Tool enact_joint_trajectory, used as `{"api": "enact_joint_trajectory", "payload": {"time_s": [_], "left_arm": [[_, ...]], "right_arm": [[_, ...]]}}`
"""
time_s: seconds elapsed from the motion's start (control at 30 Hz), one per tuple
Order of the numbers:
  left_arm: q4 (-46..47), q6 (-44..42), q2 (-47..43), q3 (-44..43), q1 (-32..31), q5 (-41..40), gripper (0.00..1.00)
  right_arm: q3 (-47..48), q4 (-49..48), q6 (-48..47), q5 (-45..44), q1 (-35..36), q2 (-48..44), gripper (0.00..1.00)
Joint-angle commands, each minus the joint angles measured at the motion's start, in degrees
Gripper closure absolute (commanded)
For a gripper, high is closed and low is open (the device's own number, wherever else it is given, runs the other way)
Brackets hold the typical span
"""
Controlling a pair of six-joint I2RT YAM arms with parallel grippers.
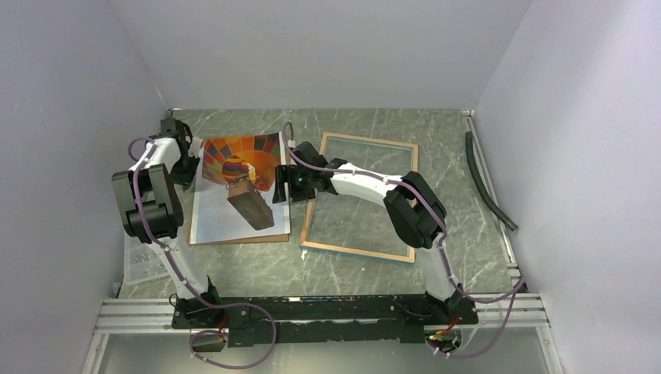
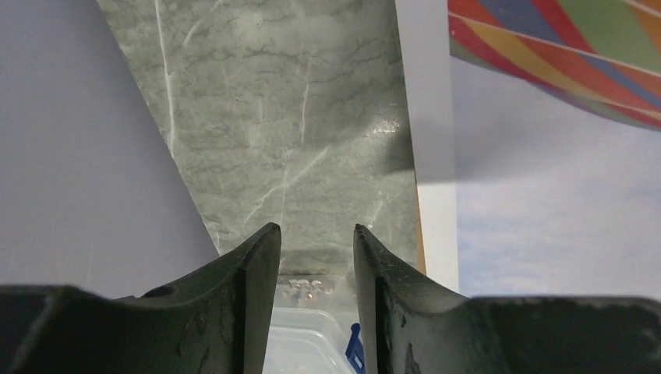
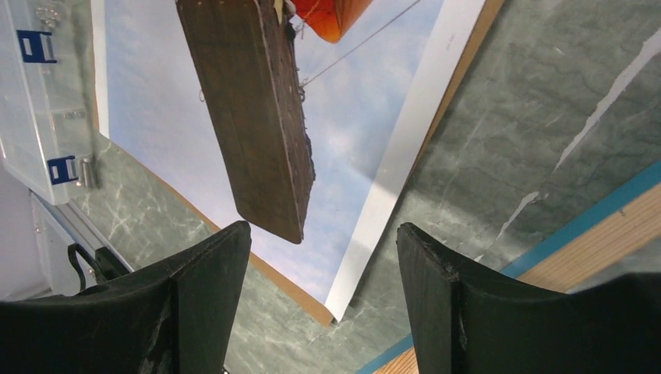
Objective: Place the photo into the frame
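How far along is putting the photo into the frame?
Done: the frame lies wood side up. In hand: nothing; the left pincer and the right pincer are both open and empty, near the photo. Left: the photo lies beside the frame, not in it.

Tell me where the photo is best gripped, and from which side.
Probably the middle of the photo's right edge, beside the right tool. Come from the frame side with the right tool; it lies flat.
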State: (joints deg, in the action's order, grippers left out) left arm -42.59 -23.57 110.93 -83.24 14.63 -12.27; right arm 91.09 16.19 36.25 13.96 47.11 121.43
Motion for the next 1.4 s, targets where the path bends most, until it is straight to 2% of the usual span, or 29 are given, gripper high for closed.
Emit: {"api": "enact_joint_trajectory", "payload": {"time_s": [0.0,0.17,0.43,0.6,0.93,1.37], "left_arm": [[5.9,-1.8,-0.8,2.2,-0.1,-3.2,0.56],[6.3,-0.5,-0.2,4.7,-0.1,-0.7,0.58],[5.6,0.7,-0.2,7.3,-0.2,4.2,0.63],[4.9,1.7,-0.2,8.1,-0.2,6.9,0.66],[6.0,2.0,-1.7,10.3,-1.5,7.0,0.71],[6.3,2.3,-2.6,10.8,-2.7,6.6,0.73]], "right_arm": [[-1.5,-1.8,1.6,1.8,-0.3,-0.8,0.29],[-0.9,-0.4,1.1,3.6,-0.2,2.2,0.33],[-3.3,-3.8,3.8,8.5,-0.2,3.2,0.43],[-4.3,-5.0,4.9,10.1,-0.3,2.1,0.50],[-6.0,-11.3,9.7,15.6,-1.1,-2.1,0.67],[-6.6,-10.9,9.1,15.2,-1.5,-4.3,0.68]]}}
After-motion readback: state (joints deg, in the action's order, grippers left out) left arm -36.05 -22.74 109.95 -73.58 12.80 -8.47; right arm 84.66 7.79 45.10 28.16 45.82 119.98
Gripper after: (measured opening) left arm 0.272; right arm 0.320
